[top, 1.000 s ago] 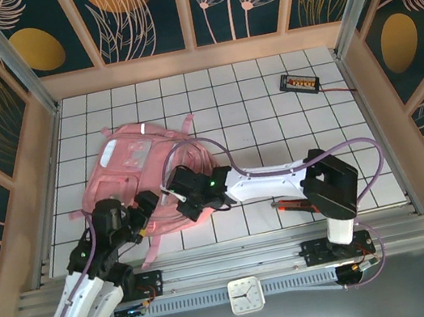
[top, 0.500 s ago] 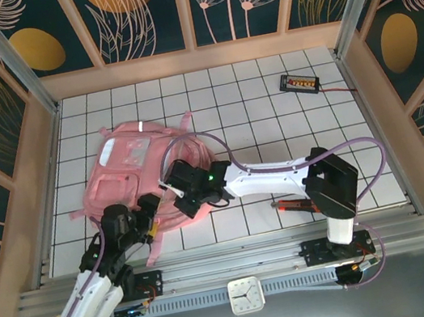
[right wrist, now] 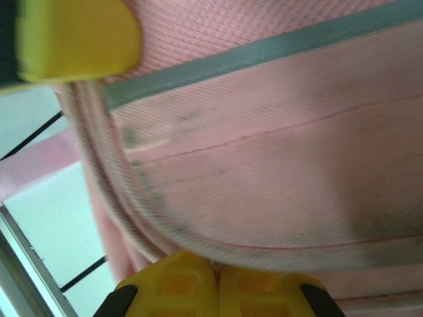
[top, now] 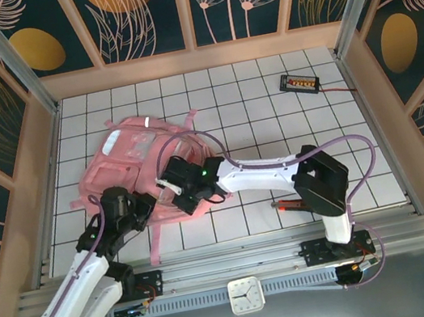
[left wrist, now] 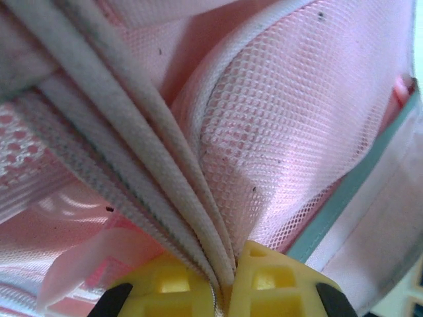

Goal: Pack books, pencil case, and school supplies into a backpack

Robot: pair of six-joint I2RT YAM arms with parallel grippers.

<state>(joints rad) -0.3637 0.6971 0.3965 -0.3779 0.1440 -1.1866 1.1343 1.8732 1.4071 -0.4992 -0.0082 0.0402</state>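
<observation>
Pinches white piping of pink backpack [top: 127, 167] with left gripper [left wrist: 225, 290] | clamps its pink seam with right gripper [right wrist: 215, 287], pads pressed together | located left of centre on tiled table [top: 270, 115]

A white tabletop [top: 272, 127] ruled in a black grid is walled on three sides by dark teal panels [top: 145, 14] in pale wooden frames, painted with golden discs and line-drawn plants. Grey aluminium rails [top: 238, 262] run along its near edge, with a small white square clock [top: 246, 294] just beyond them.
</observation>
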